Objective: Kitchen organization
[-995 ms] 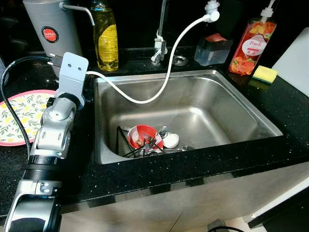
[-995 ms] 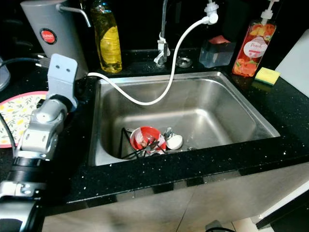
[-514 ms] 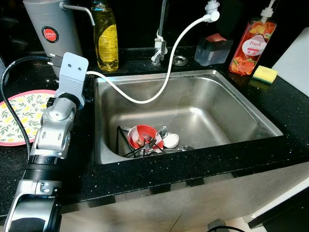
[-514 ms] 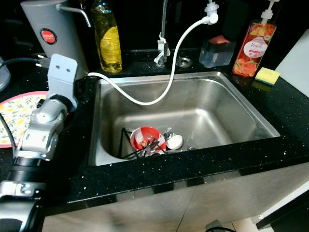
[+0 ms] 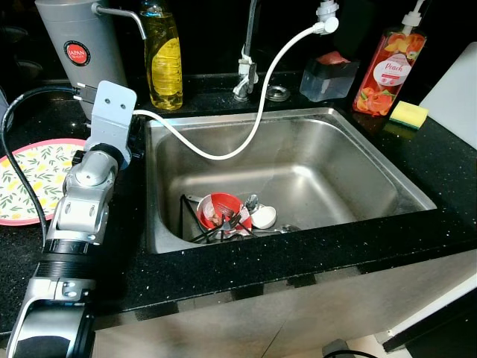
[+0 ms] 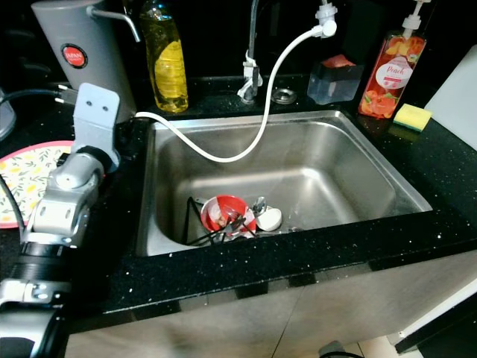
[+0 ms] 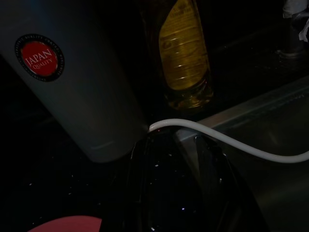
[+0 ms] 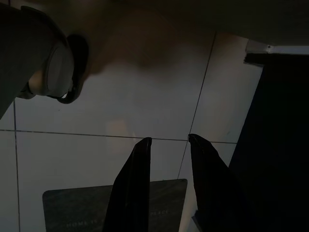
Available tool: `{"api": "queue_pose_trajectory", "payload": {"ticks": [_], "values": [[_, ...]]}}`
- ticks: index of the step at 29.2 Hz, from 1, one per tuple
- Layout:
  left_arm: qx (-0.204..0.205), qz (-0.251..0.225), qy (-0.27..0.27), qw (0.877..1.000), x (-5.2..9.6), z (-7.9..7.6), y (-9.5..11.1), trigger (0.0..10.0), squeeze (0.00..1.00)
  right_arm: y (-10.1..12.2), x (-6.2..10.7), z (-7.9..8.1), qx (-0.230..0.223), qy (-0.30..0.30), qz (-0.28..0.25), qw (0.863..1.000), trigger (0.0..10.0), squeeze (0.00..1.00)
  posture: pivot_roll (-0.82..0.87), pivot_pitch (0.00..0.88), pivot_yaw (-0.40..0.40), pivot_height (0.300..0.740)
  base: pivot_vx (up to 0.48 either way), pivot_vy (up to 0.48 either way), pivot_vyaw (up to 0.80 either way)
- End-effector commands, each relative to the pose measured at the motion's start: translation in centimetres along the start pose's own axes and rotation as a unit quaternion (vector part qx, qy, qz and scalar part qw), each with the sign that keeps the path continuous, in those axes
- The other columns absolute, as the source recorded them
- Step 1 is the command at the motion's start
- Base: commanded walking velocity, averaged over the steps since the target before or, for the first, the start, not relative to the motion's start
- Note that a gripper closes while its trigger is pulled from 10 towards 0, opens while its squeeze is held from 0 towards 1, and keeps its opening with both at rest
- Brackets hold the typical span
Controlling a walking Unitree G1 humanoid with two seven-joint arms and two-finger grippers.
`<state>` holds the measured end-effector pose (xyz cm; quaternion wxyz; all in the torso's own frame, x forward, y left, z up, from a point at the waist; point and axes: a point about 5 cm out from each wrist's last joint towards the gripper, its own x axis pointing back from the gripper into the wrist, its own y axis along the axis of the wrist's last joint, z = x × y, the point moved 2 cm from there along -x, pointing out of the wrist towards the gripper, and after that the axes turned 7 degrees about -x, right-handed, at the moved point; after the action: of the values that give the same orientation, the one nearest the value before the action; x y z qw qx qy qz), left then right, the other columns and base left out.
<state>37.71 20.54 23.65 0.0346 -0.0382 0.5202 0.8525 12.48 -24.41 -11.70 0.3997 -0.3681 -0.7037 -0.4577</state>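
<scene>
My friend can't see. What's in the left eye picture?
A steel sink holds a red bowl and cutlery, with a white hose drooping in. The robot's left arm is held over the black counter.

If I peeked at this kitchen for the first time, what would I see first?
Probably the big shiny sink in the black counter, with a red bowl and some cutlery piled at its front left corner. Next, the white hose looping from the tap area over the sink's back left rim, and the left gripper, open beside the grey canister.
</scene>
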Motion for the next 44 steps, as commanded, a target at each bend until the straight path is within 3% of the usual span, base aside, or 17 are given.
{"api": "queue_pose_trajectory", "payload": {"ticks": [1, 4, 5, 6, 8, 9, 12, 17, 22, 25, 31, 44], "values": [[-0.007, 0.001, -0.010, 1.000, -0.3, -0.1, 0.4, 10.0, 0.00, -0.4, 0.1, 0.1, -0.004, 0.001, 0.005, 1.000, 10.0, 0.00, 0.06, 0.000, -0.034, 0.740, 0.000, 0.000, 0.00], [-0.018, 0.011, -0.018, 1.000, -0.3, 0.0, 0.4, 10.0, 0.00, -0.4, 0.1, 0.1, -0.004, 0.001, 0.005, 1.000, 10.0, 0.00, 0.06, 0.000, -0.037, 0.740, 0.000, 0.000, 0.00], [-0.061, 0.027, -0.045, 0.997, 0.0, 0.7, 0.6, 10.0, 0.00, -0.4, 0.1, 0.1, -0.005, 0.000, 0.005, 1.000, 10.0, 0.00, 0.07, 0.000, -0.037, 0.740, 0.000, 0.000, 0.00], [-0.061, 0.027, -0.045, 0.997, 0.0, 0.7, 0.6, 10.0, 0.00, -0.4, 0.1, 0.1, -0.005, 0.000, 0.005, 1.000, 10.0, 0.00, 0.07, 0.000, -0.037, 0.740, 0.000, 0.000, 0.00], [-0.164, 0.067, -0.124, 0.976, 1.5, 1.7, 0.6, 10.0, 0.00, -0.6, 0.1, 0.0, -0.005, 0.000, 0.007, 1.000, 10.0, 0.00, 0.08, 0.000, -0.035, 0.740, 0.000, 0.000, 0.00], [-0.231, 0.111, -0.162, 0.953, 3.1, 2.6, -0.5, 10.0, 0.00, -0.7, 0.1, 0.2, -0.004, 0.002, 0.009, 1.000, 10.0, 0.00, 0.08, 0.000, -0.035, 0.740, 0.000, 0.000, 0.00], [-0.259, 0.140, -0.168, 0.941, 4.0, 3.4, -1.4, 10.0, 0.00, -0.7, 0.1, 0.3, -0.004, 0.005, 0.009, 1.000, 10.0, 0.00, 0.08, 0.000, -0.035, 0.740, 0.000, 0.000, 0.00], [-0.273, 0.168, -0.162, 0.933, 4.5, 4.2, -2.0, 10.0, 0.00, -0.8, 0.1, 0.4, -0.002, 0.006, 0.009, 1.000, 10.0, 0.00, 0.08, 0.000, -0.044, 0.740, 0.000, 0.000, 0.00], [-0.260, 0.206, -0.171, 0.928, 5.2, 4.3, -2.3, 10.0, 0.00, -0.8, 0.1, 0.1, 0.000, 0.004, 0.009, 1.000, 10.0, 0.00, 0.08, 0.000, -0.044, 0.740, 0.000, 0.000, 0.00], [-0.274, 0.242, -0.179, 0.914, 6.0, 4.7, -2.5, 10.0, 0.00, -0.8, 0.1, 0.1, 0.000, 0.003, 0.010, 1.000, 10.0, 0.00, 0.08, 0.000, -0.044, 0.740, 0.000, 0.000, 0.00], [-0.275, 0.257, -0.199, 0.905, 6.6, 4.5, -3.4, 10.0, 0.00, -0.9, 0.1, 0.4, 0.000, 0.006, 0.012, 1.000, 10.0, 0.00, 0.09, 0.000, -0.041, 0.740, 0.000, 0.000, 0.00], [-0.213, 0.310, -0.197, 0.905, 6.9, 4.1, -5.0, 10.0, 0.00, -0.8, 0.1, 0.3, 0.001, 0.004, 0.013, 1.000, 10.0, 0.00, 0.09, 0.000, -0.038, 0.740, 0.000, 0.000, 0.00]]}}
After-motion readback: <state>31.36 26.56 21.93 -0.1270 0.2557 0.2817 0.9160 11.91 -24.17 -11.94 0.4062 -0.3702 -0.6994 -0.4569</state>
